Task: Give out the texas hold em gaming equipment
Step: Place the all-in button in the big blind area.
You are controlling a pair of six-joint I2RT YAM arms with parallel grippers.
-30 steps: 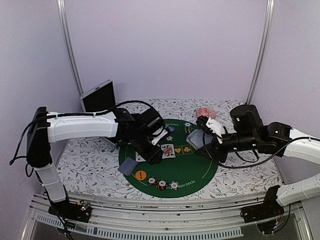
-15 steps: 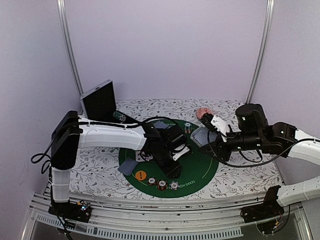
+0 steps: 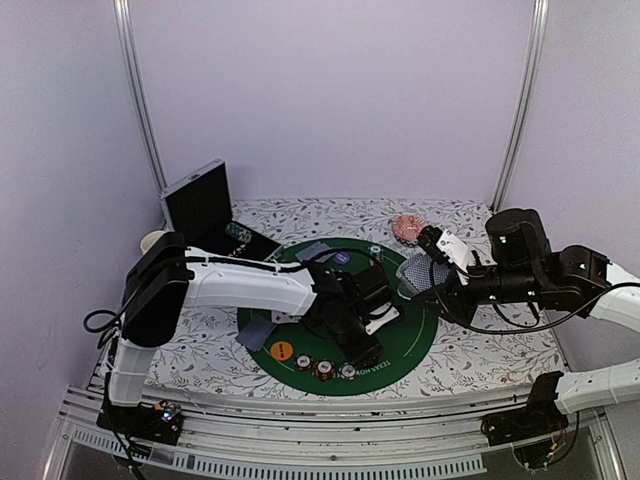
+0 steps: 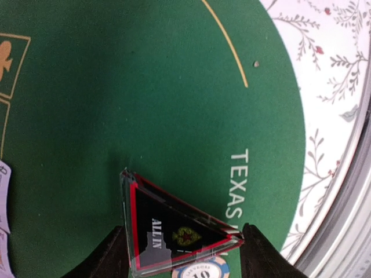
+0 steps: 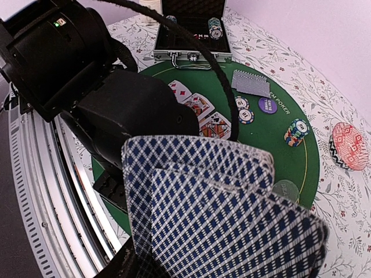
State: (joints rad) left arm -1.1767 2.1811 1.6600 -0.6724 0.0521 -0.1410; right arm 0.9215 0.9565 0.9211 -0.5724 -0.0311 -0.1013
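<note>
From above, taking the green mat (image 3: 400, 345) as a dial, the left gripper (image 3: 362, 350) sits low at 5 o'clock. Three chips (image 3: 325, 369) lie at 6, an orange disc (image 3: 281, 351) at 7 and a purple disc (image 3: 341, 258) at 12. The right gripper (image 3: 430, 282) hangs at 2, clamped on a fan of cards (image 3: 413, 272). The dish (image 3: 406, 228) lies past 1 and the case (image 3: 200, 205) past 10.

In the left wrist view, the fingers (image 4: 113, 252) press both sides of the marker (image 4: 168, 226), a black triangle reading ALL IN. It is over the mat; whether it touches the mat I cannot tell. A chip shows at its 6.

In the right wrist view, the fan fills the lower frame, backs up. The jaws are hidden under it. The left arm (image 5: 116, 110) is at its 11 and a chip stack (image 5: 295, 132) at its 1.
</note>
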